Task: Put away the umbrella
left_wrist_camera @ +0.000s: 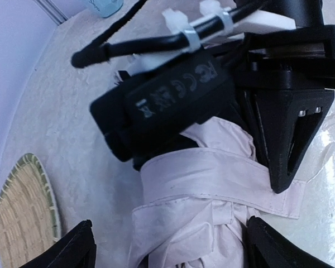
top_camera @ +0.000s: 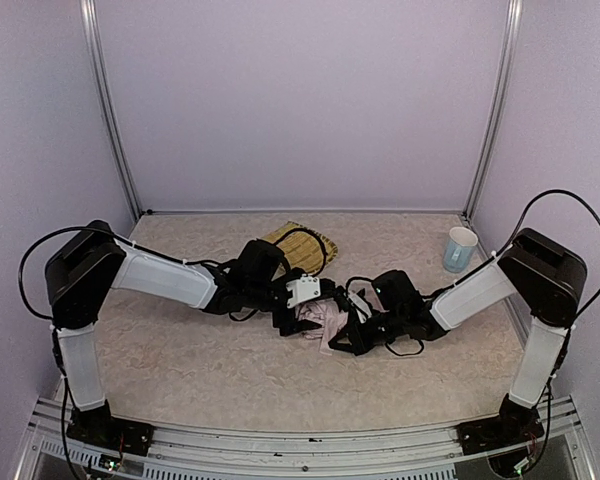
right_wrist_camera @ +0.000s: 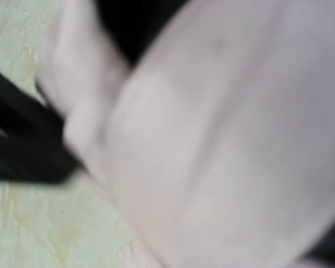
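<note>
The left end effector (left_wrist_camera: 173,252) is open: its two black fingers (left_wrist_camera: 72,248) sit in the bottom corners of the left wrist view, wide apart, with the umbrella (left_wrist_camera: 212,178) between them. In that view the pale pink bundle lies folded on the bench (left_wrist_camera: 72,111). Its long axis runs from the bottom edge up and slightly right, and the upper end is hidden under the other arm. A flat pink band crosses the bundle at mid-frame.

The right end effector (top_camera: 345,335) sits over that upper end. One black triangular finger (left_wrist_camera: 285,134) comes down against the right side of the fabric and the other is hidden, so I cannot tell whether it grips. The right wrist view is blurred and filled with pink fabric (right_wrist_camera: 212,139), with a patch of bench at lower left.

From above, the two arms meet at the centre of the bench (top_camera: 180,350), and the umbrella (top_camera: 325,318) shows only as a crumpled pink patch between them. Its direction cannot be read there.

A tray (top_camera: 300,245) lies just above the left wrist in the frame, apart from the umbrella. A cup (top_camera: 460,248) stands upright at the right, well apart.
</note>
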`<action>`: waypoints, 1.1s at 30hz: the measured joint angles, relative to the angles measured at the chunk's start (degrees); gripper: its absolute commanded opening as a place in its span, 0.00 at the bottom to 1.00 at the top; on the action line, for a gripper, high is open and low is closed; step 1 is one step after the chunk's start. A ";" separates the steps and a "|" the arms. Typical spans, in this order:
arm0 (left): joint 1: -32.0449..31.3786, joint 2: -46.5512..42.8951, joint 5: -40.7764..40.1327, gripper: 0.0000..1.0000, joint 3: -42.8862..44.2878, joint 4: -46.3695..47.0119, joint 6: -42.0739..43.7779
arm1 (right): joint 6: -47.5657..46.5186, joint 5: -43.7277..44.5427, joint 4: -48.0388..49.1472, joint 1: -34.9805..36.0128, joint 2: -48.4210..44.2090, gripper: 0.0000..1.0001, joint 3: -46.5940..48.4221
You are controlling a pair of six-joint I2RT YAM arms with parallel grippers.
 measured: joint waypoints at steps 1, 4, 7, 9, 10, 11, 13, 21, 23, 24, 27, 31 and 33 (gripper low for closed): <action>0.00 0.61 0.63 0.94 -0.02 -0.15 -0.39 | 0.00 0.00 0.09 0.00 0.00 0.00 -0.04; -0.09 1.57 2.56 0.94 -0.02 -0.61 -1.88 | 0.02 0.00 0.31 0.00 0.02 0.00 -0.15; -0.11 1.60 3.87 0.94 -0.13 -0.79 -3.10 | 0.02 0.00 0.55 0.00 0.02 0.00 -0.24; -0.11 1.73 4.81 0.94 -0.20 -1.29 -3.76 | 0.00 -0.02 0.61 0.00 0.07 0.00 -0.24; -0.13 1.84 5.16 0.95 -0.20 -1.49 -4.24 | 0.00 -0.02 0.72 0.00 0.13 0.00 -0.24; -0.15 1.92 5.44 0.98 -0.20 -1.79 -4.61 | 0.00 -0.02 0.81 0.00 0.17 0.00 -0.24; -0.22 1.95 5.97 0.99 -0.20 -2.58 -5.60 | 0.00 -0.02 0.94 0.00 0.22 0.00 -0.24; -3.34 2.08 -1.99 0.94 -0.79 -2.67 -8.55 | -0.02 0.00 0.94 0.00 0.22 0.00 -0.24; -3.74 2.75 -3.76 0.89 -0.66 -2.69 -8.72 | -0.04 -0.02 0.92 0.00 0.22 0.00 -0.24; -3.72 3.26 -4.31 0.86 -0.52 -2.75 -8.83 | -0.09 -0.02 0.92 0.00 0.24 0.00 -0.24; -2.97 4.20 -4.20 0.75 -0.33 -3.04 -9.16 | -0.26 -0.02 0.92 0.00 0.24 0.00 -0.22; -1.92 4.20 -2.43 0.59 -0.22 -3.74 -9.35 | -0.46 0.00 0.92 0.00 0.24 0.00 -0.22; -1.73 4.22 -2.14 0.44 -0.15 -4.11 -9.44 | -0.46 0.00 0.90 0.00 0.28 0.00 -0.17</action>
